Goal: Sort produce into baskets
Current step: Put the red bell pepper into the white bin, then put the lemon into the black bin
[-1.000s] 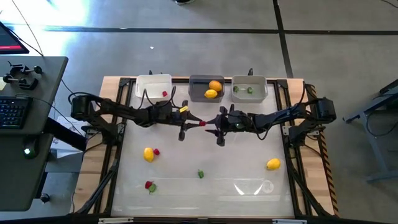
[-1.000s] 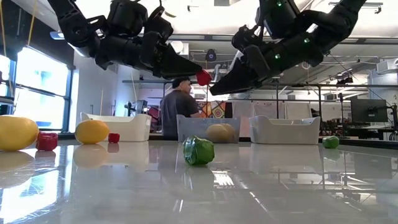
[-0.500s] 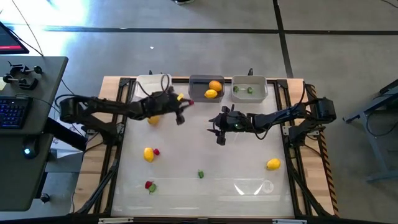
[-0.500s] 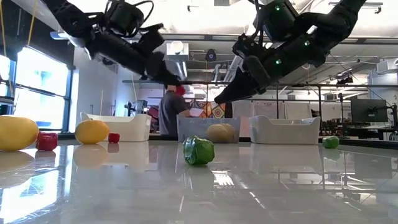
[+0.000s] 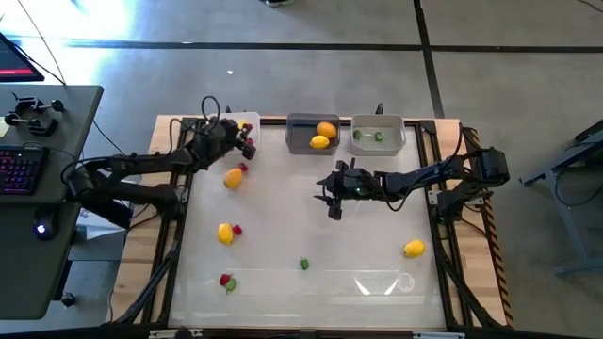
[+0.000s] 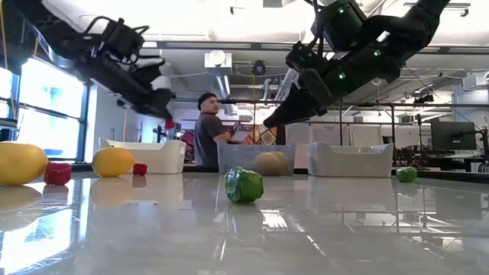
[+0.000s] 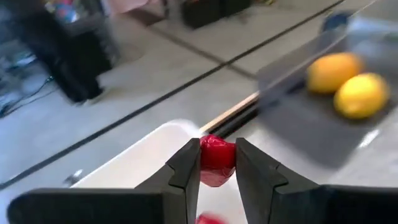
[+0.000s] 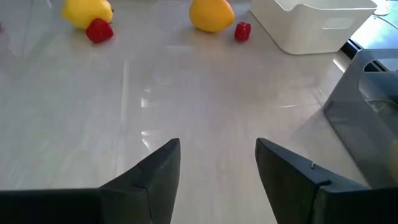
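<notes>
My left gripper is shut on a small red produce piece above the white basket at the table's far left. The dark grey basket holds an orange fruit and a yellow fruit. The light grey basket holds green bits. My right gripper hangs open and empty above the table's middle; its spread fingers show in the right wrist view. My left gripper pinches the red piece's two sides between its two fingers, near their free ends. The fingers slant down from the table's left side. The piece is lifted clear, above the white basket.
Loose produce lies on the table: an orange-yellow fruit with a red bit, a yellow fruit with a red bit, a red piece, a green piece, and a yellow fruit. A person stands beyond the table.
My left gripper has carried the red piece from the table's middle, close to my right gripper, toward the far left edge and now holds it over the white basket. It has stayed shut on the piece, which stays clear of the table.
</notes>
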Controlling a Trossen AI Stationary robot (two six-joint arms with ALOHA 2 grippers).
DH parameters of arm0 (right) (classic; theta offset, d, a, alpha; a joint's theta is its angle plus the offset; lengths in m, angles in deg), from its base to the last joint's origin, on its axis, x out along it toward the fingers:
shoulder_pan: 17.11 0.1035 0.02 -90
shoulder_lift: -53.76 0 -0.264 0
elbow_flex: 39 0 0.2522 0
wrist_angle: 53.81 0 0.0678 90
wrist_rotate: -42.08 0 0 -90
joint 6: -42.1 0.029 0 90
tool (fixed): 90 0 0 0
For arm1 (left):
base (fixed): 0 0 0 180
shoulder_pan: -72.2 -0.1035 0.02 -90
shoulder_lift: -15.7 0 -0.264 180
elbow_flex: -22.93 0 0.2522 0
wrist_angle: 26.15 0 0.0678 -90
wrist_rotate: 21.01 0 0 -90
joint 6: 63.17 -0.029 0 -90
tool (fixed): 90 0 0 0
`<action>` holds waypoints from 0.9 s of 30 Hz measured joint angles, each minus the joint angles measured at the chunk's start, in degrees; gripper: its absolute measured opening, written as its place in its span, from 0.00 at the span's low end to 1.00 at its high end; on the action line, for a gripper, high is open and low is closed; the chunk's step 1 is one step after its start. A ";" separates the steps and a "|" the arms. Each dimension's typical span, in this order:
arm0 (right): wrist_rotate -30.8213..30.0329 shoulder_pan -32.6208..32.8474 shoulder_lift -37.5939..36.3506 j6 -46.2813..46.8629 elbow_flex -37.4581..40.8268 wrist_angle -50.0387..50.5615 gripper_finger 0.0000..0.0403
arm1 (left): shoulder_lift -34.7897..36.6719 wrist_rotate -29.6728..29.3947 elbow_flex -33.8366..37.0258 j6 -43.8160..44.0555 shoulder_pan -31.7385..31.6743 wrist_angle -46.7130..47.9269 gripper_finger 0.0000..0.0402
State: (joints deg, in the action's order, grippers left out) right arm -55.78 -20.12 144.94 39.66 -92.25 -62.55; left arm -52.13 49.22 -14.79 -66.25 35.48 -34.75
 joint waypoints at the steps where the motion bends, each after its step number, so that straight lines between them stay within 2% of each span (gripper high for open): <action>1: 0.00 0.00 0.02 0.00 0.00 -0.01 0.50 | 0.06 -0.26 0.00 -0.03 -1.05 1.64 0.18; 8: 0.02 0.00 0.02 -0.04 0.00 -1.09 0.50 | -0.30 -0.09 0.02 2.26 -7.32 9.04 0.12; 12: 0.04 0.00 0.02 -0.10 0.00 -1.29 0.50 | -0.31 3.21 0.02 3.41 -8.75 10.08 0.13; 16: 0.07 0.00 0.02 -0.13 0.00 -1.30 0.50 | -0.31 4.61 0.02 3.47 -8.70 10.79 0.20; 27: 0.07 0.00 0.00 -0.15 0.00 -1.31 0.50 | -0.31 4.23 0.02 3.00 -8.70 10.89 0.49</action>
State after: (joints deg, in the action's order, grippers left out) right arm -55.72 -20.12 144.94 39.51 -92.25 -63.86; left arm -52.44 53.44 -14.77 -63.25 26.77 -23.86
